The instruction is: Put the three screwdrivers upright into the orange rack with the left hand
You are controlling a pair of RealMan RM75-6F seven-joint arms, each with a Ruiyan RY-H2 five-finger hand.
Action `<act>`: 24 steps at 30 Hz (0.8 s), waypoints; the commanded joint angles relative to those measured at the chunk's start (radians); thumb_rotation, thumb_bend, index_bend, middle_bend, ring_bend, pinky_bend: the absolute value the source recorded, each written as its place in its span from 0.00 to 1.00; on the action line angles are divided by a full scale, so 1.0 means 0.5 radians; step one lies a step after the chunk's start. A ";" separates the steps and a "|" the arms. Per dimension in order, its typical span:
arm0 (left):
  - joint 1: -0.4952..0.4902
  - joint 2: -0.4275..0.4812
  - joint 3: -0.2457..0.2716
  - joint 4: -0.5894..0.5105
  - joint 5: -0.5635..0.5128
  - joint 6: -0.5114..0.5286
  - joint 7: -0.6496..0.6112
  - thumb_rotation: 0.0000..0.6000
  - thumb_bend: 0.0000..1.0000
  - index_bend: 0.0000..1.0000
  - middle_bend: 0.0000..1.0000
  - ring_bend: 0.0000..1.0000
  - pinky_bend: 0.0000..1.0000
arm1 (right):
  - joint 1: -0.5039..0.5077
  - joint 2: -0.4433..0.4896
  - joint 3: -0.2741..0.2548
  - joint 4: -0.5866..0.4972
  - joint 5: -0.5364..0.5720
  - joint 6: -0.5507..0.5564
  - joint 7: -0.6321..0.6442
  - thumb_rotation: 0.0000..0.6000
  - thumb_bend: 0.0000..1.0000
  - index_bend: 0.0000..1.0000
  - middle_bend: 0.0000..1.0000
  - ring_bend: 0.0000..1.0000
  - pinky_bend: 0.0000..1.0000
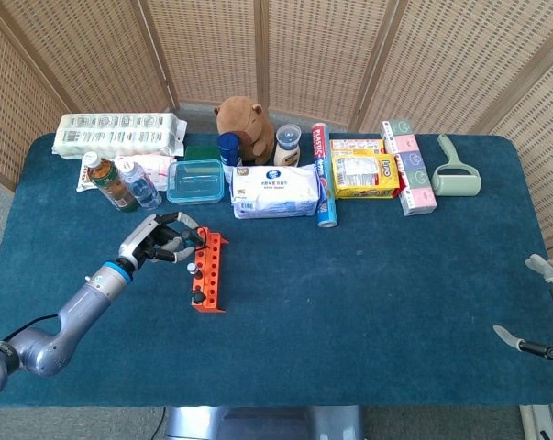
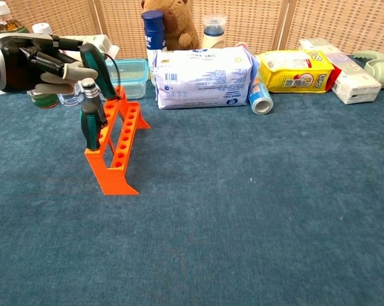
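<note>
Gripping a green-handled screwdriver [image 2: 93, 62] in the left hand [image 2: 35, 60], tilted, tip at the far end of the orange rack [image 2: 115, 148]. Standing already in the rack's near holes: two more screwdrivers [image 2: 90, 120], upright, handles close together. Sitting on the blue worktop [image 2: 255, 210], rack just in front of a clear lidded box [image 1: 195, 180]. Showing only at the frame's lower right edge: the right hand [image 1: 544, 302], holding nothing, fingers spread.
</note>
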 commanded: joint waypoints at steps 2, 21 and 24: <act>-0.008 -0.003 0.011 0.007 -0.014 0.001 0.020 1.00 0.29 0.38 0.93 0.98 0.95 | 0.000 0.000 0.000 0.000 0.000 -0.001 0.000 1.00 0.04 0.07 0.17 0.09 0.02; 0.049 0.130 0.003 -0.123 0.038 0.101 -0.033 1.00 0.25 0.22 0.92 0.98 0.95 | -0.003 0.003 -0.001 -0.003 -0.009 0.011 0.003 1.00 0.04 0.07 0.17 0.09 0.02; 0.081 0.205 0.006 -0.166 0.089 0.152 -0.032 1.00 0.23 0.18 0.91 0.98 0.95 | -0.004 0.003 -0.004 -0.007 -0.014 0.012 -0.003 1.00 0.04 0.07 0.17 0.09 0.02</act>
